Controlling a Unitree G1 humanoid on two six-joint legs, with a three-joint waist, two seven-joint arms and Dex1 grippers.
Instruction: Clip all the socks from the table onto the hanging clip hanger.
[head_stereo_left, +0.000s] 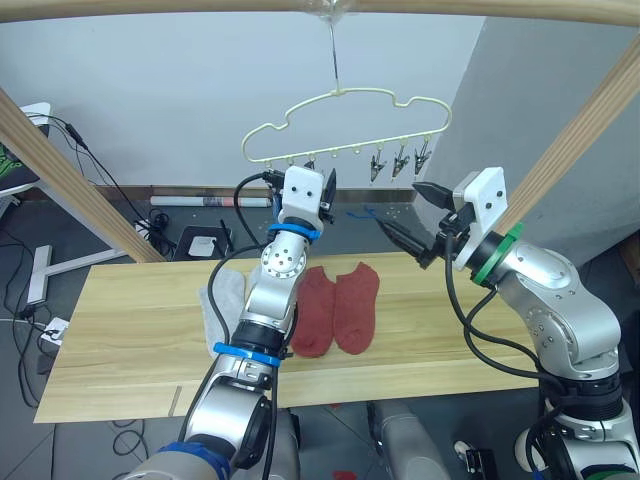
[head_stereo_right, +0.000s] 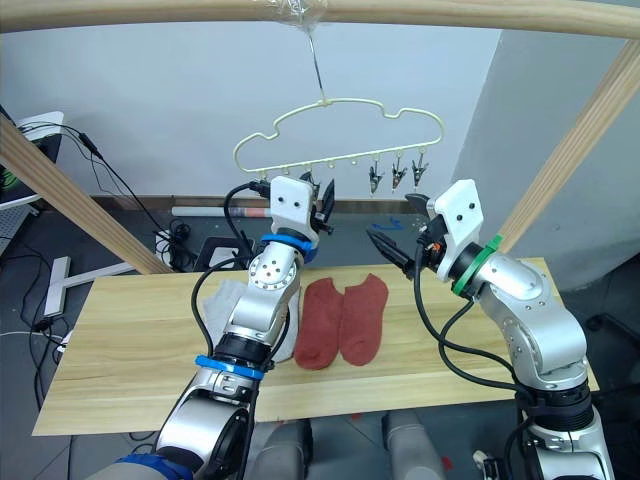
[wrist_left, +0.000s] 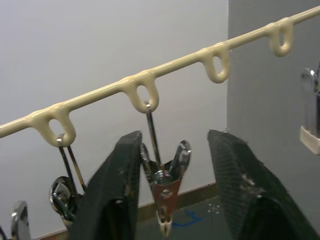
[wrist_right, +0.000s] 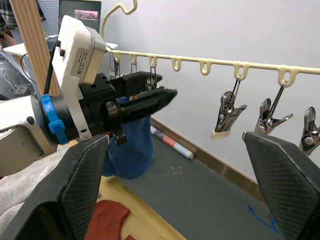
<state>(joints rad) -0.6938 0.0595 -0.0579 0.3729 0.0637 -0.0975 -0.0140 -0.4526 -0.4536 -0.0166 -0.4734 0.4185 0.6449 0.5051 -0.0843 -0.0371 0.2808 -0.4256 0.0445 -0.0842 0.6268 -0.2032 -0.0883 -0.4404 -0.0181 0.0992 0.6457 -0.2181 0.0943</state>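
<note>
The pale yellow clip hanger (head_stereo_left: 350, 91) hangs from the top pole, with a row of metal clips (head_stereo_left: 400, 163) under its bar. My left gripper (head_stereo_left: 327, 192) is raised to that row and is closing, one clip (wrist_left: 162, 200) hanging between its fingers (wrist_left: 112, 190). My right gripper (head_stereo_left: 415, 215) is open in the air to the right, below the clips and holding nothing. A blue sock (wrist_right: 131, 150) hangs behind the left gripper. Two rust red socks (head_stereo_left: 335, 308) and two light grey socks (head_stereo_left: 222, 310) lie on the table (head_stereo_left: 120, 340), the grey ones partly behind my left arm.
Thick wooden frame poles (head_stereo_left: 70, 180) slant down on both sides and one crosses overhead. Cables and a power strip (head_stereo_left: 205, 240) lie on the floor behind the table, with a rolled sheet (head_stereo_left: 200, 200) by the wall. A grey wall (head_stereo_left: 560, 90) stands at the right.
</note>
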